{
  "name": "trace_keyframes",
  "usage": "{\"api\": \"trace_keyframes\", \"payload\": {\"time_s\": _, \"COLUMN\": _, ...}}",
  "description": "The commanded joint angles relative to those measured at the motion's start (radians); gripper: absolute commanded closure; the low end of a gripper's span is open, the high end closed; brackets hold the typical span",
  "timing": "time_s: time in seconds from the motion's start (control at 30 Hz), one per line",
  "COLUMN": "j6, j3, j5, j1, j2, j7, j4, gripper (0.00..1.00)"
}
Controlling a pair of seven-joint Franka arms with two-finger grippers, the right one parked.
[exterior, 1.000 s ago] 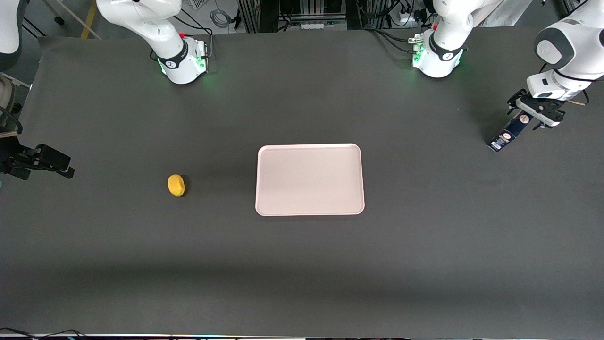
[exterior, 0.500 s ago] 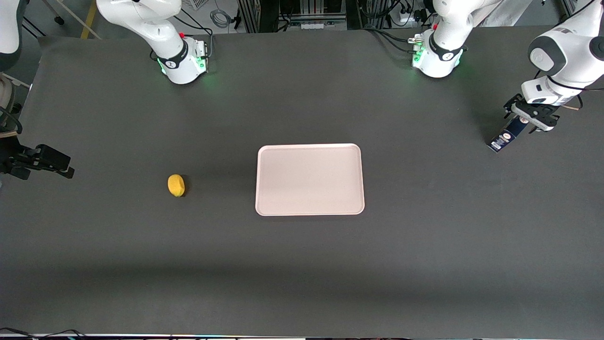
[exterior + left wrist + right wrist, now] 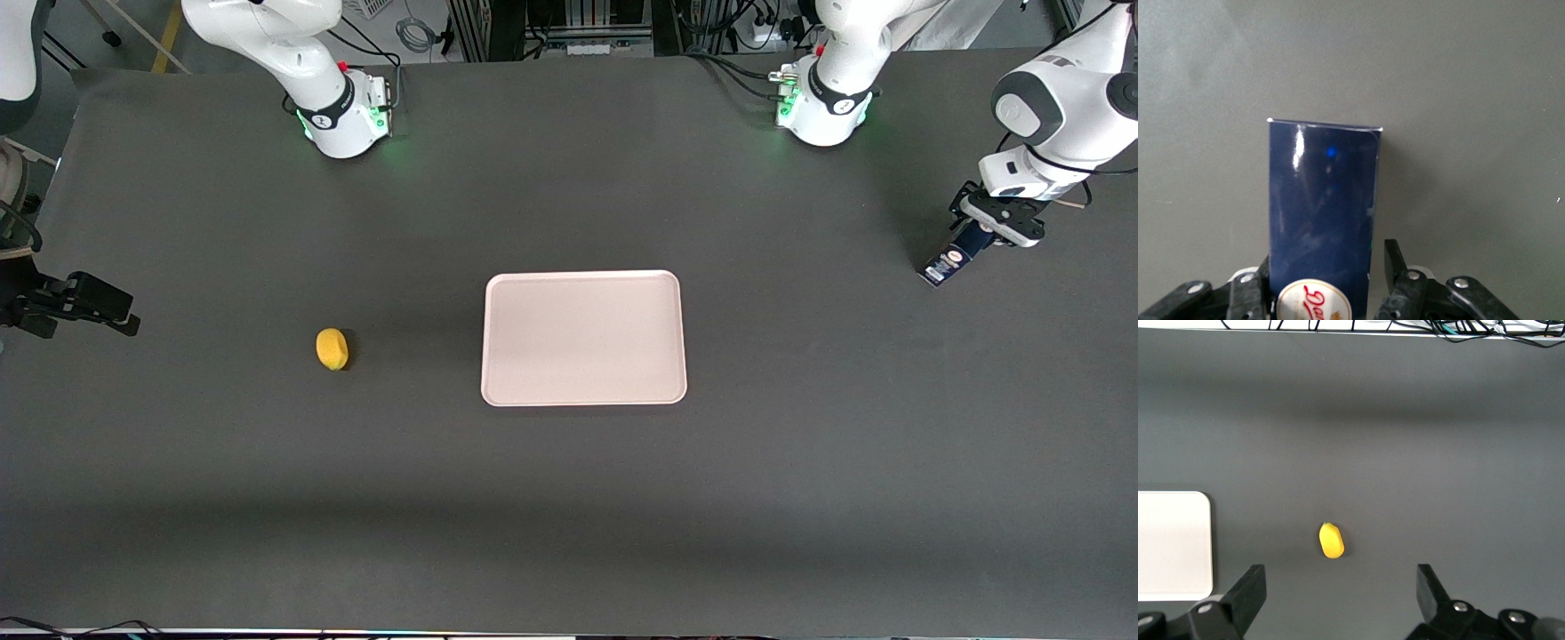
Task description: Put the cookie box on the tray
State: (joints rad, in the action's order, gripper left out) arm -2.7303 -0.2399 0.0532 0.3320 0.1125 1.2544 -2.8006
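The cookie box is a slim navy carton with a white-and-red oval logo. It lies on the table toward the working arm's end, well apart from the pale pink tray at the table's middle. My left gripper is low over the end of the box that is farther from the front camera. In the left wrist view the box sits between the fingers of the gripper. One finger stands a small gap off the box's side. The gripper is open.
A small yellow rounded lump lies on the table toward the parked arm's end, level with the tray; it also shows in the right wrist view. The arm bases stand at the table's edge farthest from the camera.
My left gripper has shifted a little toward the box and come down around its end. The box and tray have not moved.
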Motion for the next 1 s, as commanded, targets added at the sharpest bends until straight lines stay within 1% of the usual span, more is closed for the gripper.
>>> {"api": "trace_keyframes", "payload": {"time_s": 0.0, "j6": -0.034, "j3": -0.007, "j5": -0.012, "j1": -0.008, "j2": 0.023, "j7": 0.005, "j4": -0.040, "gripper": 0.50}}
{"api": "trace_keyframes", "payload": {"time_s": 0.03, "j6": -0.032, "j3": -0.007, "j5": -0.012, "j1": -0.007, "j2": 0.023, "j7": 0.005, "j4": -0.040, "gripper": 0.55}}
{"api": "trace_keyframes", "payload": {"time_s": 0.1, "j6": -0.032, "j3": -0.007, "j5": -0.012, "j1": -0.007, "j2": 0.023, "j7": 0.005, "j4": -0.039, "gripper": 0.57}}
{"api": "trace_keyframes", "payload": {"time_s": 0.2, "j6": -0.029, "j3": -0.007, "j5": -0.012, "j1": -0.007, "j2": 0.023, "j7": 0.005, "j4": -0.037, "gripper": 0.63}}
{"api": "trace_keyframes", "payload": {"time_s": 0.23, "j6": -0.026, "j3": -0.007, "j5": -0.012, "j1": -0.007, "j2": 0.024, "j7": 0.005, "j4": -0.036, "gripper": 0.66}}
{"api": "trace_keyframes", "payload": {"time_s": 0.33, "j6": -0.025, "j3": -0.007, "j5": -0.013, "j1": -0.007, "j2": 0.024, "j7": 0.005, "j4": -0.036, "gripper": 0.67}}
{"api": "trace_keyframes", "payload": {"time_s": 0.4, "j6": -0.025, "j3": -0.007, "j5": -0.012, "j1": -0.007, "j2": 0.024, "j7": 0.005, "j4": -0.034, "gripper": 0.69}}
{"api": "trace_keyframes", "payload": {"time_s": 0.6, "j6": -0.016, "j3": -0.006, "j5": -0.013, "j1": -0.007, "j2": 0.027, "j7": 0.002, "j4": -0.027, "gripper": 0.69}}
{"api": "trace_keyframes", "payload": {"time_s": 0.8, "j6": 0.060, "j3": 0.001, "j5": -0.013, "j1": -0.011, "j2": 0.041, "j7": -0.061, "j4": 0.003, "gripper": 0.69}}
{"api": "trace_keyframes", "payload": {"time_s": 0.9, "j6": 0.098, "j3": 0.023, "j5": -0.018, "j1": -0.021, "j2": 0.058, "j7": -0.111, "j4": 0.023, "gripper": 0.69}}
{"api": "trace_keyframes", "payload": {"time_s": 0.97, "j6": 0.141, "j3": 0.063, "j5": -0.021, "j1": -0.021, "j2": 0.076, "j7": -0.156, "j4": 0.045, "gripper": 0.69}}
